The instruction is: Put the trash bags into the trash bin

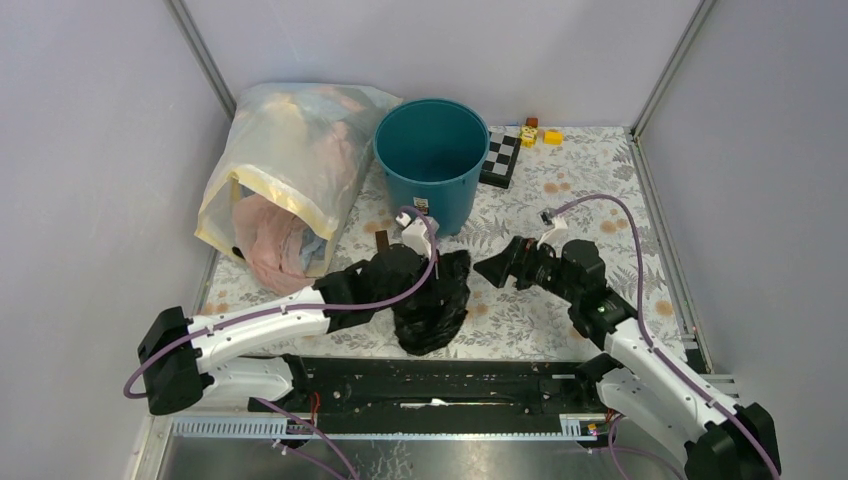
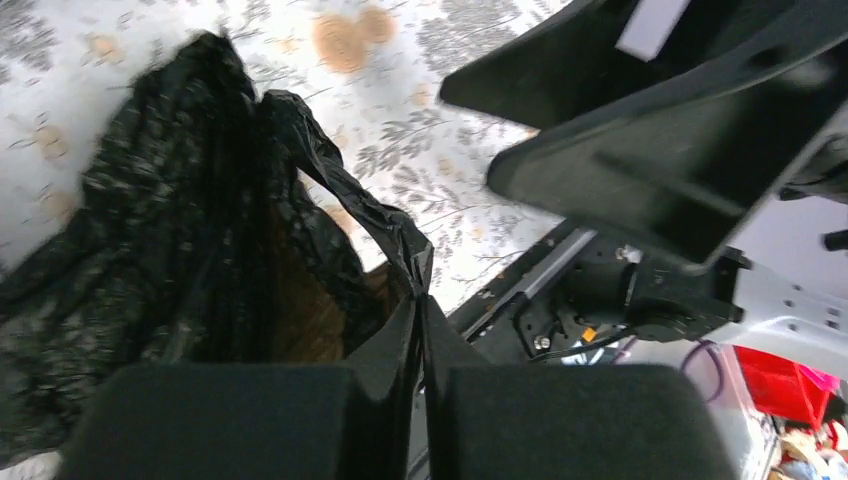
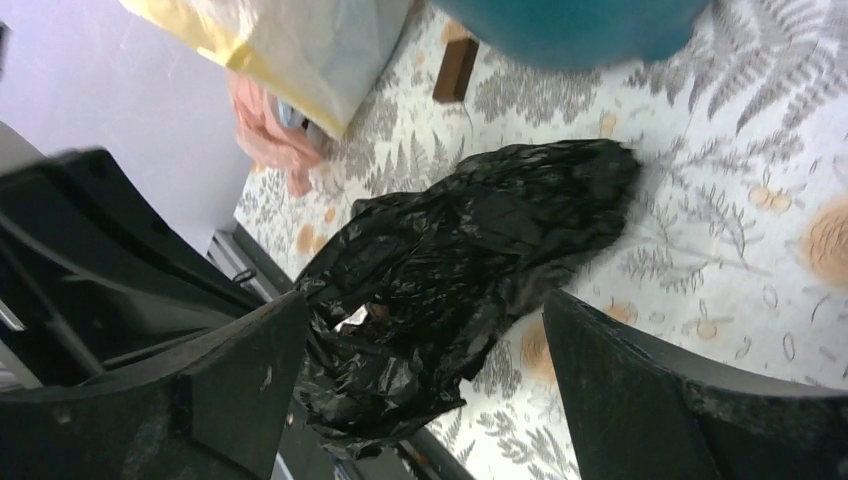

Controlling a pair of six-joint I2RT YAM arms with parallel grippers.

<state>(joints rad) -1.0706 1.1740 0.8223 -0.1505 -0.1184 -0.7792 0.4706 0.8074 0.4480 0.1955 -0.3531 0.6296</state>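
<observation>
our left gripper (image 2: 420, 385) pinches a fold of the black trash bag (image 2: 180, 250) above the surface (image 1: 600, 200); our right gripper (image 1: 490, 268) hangs spread just beside it.

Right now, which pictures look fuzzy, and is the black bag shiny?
Top view: sharp and evenly lit, the black bag showing little shine. Left wrist view: the bag's far end is smeared, and the close fingers are soft dark blocks. Right wrist view: the bag's wrinkles catch grey glints; the blue bucket up top is fuzzy.
</observation>
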